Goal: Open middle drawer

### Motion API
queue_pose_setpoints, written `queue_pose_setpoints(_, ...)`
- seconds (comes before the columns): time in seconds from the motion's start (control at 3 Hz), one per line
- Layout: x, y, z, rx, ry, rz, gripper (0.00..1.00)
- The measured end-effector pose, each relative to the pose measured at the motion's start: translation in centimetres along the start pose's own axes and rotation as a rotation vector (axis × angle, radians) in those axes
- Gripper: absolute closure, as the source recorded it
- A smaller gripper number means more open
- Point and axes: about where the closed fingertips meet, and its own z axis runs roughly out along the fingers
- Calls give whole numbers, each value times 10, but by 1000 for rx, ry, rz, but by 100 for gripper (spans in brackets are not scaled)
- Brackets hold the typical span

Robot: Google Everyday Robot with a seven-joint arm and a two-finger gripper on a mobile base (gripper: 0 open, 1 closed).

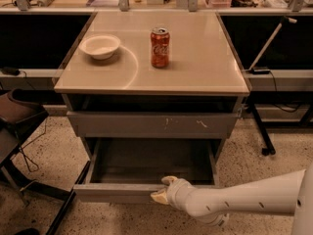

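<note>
Camera view looks down on a low grey cabinet (146,104) with a tan top (195,72), and the middle drawer (117,192) stands pulled well out toward the 6 o'clock edge. Its flat, plain front sits forward of the cabinet body and its dark grey inside (151,160) lies open to view. Nothing shows in that drawer.

The gripper (164,189) is at the drawer's front, just right of the front's middle, at about 6 o'clock in the scene. Its cream fingers (169,180) are opening around the top lip of the front panel, one above the edge and one lower on the outer face, so it is letting go of the drawer. The white arm (244,199) reaches in from about 4 o'clock, lying nearly level.

Above the open drawer is another grey drawer front (122,125) with white scuff marks toward its right half; it juts a little from the cabinet.

On the top, a white bowl (100,46) rests toward 10 o'clock and a red soda can (160,47) stands upright near the centre, the two well apart. A dark chair (17,114) is at 9 o'clock on the speckled floor (44,151), and a black stand (261,126) at 3 o'clock.
</note>
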Motion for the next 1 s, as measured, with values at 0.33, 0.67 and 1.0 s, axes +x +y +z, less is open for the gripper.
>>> queue_pose_setpoints(0.33,0,0,0,0,0,0,11)
queue_pose_setpoints(0.67,0,0,0,0,0,0,0)
queue_pose_setpoints(1.0,0,0,0,0,0,0,0)
